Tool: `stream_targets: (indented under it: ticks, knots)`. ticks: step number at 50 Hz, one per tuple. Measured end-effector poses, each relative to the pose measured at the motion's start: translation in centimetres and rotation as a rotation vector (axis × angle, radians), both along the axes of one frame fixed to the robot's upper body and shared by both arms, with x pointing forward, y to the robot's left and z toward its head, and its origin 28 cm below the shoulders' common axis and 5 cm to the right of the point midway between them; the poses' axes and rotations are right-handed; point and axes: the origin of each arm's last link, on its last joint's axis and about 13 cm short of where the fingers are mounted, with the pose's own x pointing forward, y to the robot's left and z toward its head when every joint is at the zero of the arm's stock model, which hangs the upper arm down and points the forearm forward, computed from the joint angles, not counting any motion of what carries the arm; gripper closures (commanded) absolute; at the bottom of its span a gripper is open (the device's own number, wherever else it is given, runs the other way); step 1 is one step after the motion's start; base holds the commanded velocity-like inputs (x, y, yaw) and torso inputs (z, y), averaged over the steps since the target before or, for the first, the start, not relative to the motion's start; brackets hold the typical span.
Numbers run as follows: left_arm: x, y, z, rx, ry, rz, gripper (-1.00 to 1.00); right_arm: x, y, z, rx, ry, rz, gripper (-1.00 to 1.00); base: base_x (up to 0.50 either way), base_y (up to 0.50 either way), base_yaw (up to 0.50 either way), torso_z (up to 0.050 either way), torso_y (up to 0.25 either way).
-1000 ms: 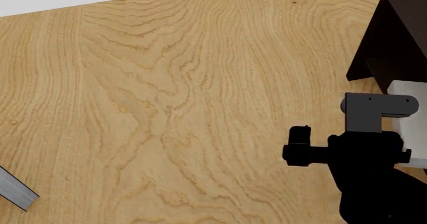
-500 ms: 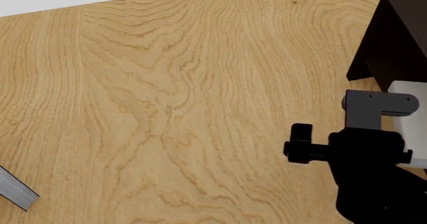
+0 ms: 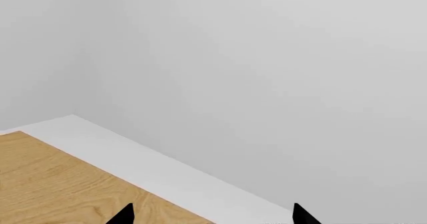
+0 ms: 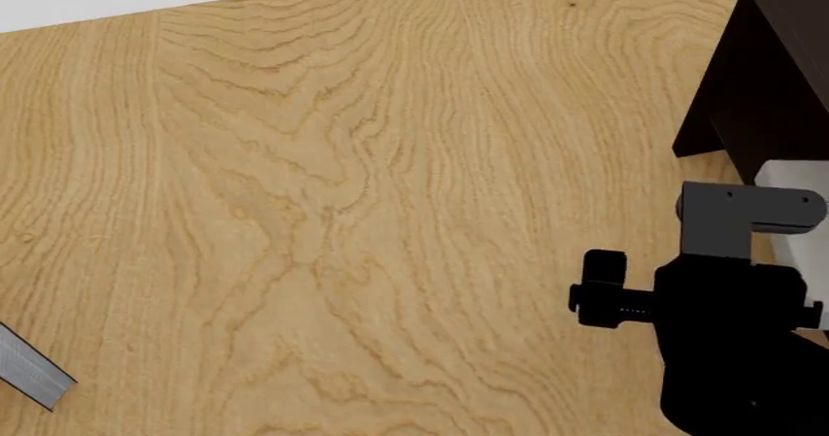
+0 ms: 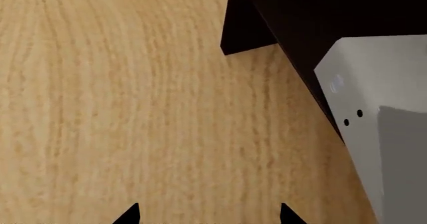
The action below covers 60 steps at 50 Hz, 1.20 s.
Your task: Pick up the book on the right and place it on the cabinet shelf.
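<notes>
No whole grey book shows in any view. The corner of a flat grey thing pokes in at the head view's lower left; I cannot tell if it is a book. The very dark cabinet stands at the table's far right and also shows in the right wrist view. My right arm is low at the right, just in front of the cabinet. My right gripper is open and empty over bare wood. My left gripper is open and empty, facing a white wall past the table edge.
A light grey-white boxy thing with two small dots lies against the cabinet's side; it shows behind my arm's grey bracket in the head view. The wooden table fills the view, and its far edge runs along the top left.
My right arm has shifted a little to the right and towards me in the head view. The light grey-white boxy thing has also shifted slightly the same way. Nothing else has moved.
</notes>
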Motion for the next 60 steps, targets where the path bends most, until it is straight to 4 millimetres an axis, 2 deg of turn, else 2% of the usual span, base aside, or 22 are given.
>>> stream_targets:
  ticks: [20,44,60]
  knots:
    - [0.0,0.0,0.0,0.007,0.004,0.006,-1.0,-0.3,-2.8,0.3,-0.046,0.041,-0.05,-1.0,0.0,0.0,0.0,0.0,-0.002]
    - [0.0,-0.1,0.0,0.016,0.008,0.013,-1.0,-0.1,-3.3,0.8,-0.171,0.128,0.022,-1.0,0.01,-0.01,0.01,-0.006,-0.02]
    - [0.0,-0.2,0.0,0.018,0.01,0.011,-1.0,-0.3,-2.9,1.3,-0.109,0.076,0.011,-1.0,0.0,0.0,0.0,-0.002,-0.008]
